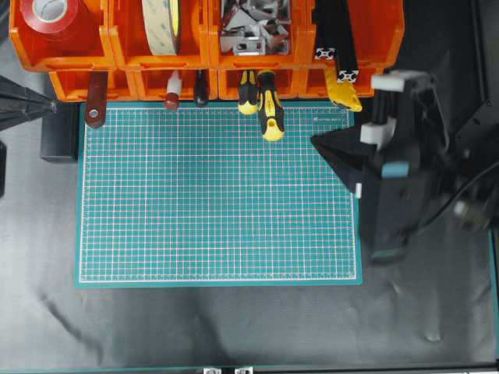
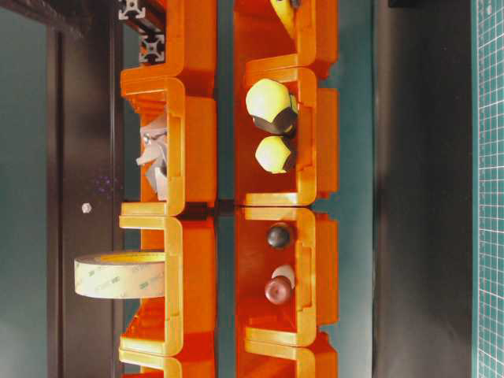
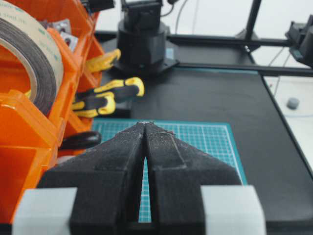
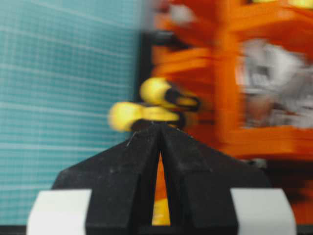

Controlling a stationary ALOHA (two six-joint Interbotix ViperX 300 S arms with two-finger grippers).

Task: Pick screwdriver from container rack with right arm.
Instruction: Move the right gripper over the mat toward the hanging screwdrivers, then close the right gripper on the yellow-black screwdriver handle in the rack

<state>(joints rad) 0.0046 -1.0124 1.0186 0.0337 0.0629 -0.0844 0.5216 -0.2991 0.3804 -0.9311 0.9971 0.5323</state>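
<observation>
The screwdriver's yellow-and-black handle (image 1: pixel 271 109) sticks out of a lower bin of the orange container rack (image 1: pixel 209 43) over the back edge of the green mat (image 1: pixel 218 202). Its shaft is hidden inside the bin. A shorter, similar yellow-and-black handle (image 1: pixel 248 93) lies just left of it. My right gripper (image 1: pixel 316 141) is shut and empty, right of and a little in front of the handle, pointing left. In the blurred right wrist view its tips (image 4: pixel 160 125) sit just short of the handle (image 4: pixel 124 116). My left gripper (image 1: pixel 53 107) is shut and empty at the mat's far-left corner.
The lower bins also hold a red-handled tool (image 1: pixel 95 97), a red-tipped tool (image 1: pixel 172 92) and a black handle (image 1: pixel 201 87). The upper bins hold red tape (image 1: pixel 51 15), a tape roll (image 1: pixel 161 23) and metal parts (image 1: pixel 253 27). A yellow tool (image 1: pixel 343 93) lies at the rack's right.
</observation>
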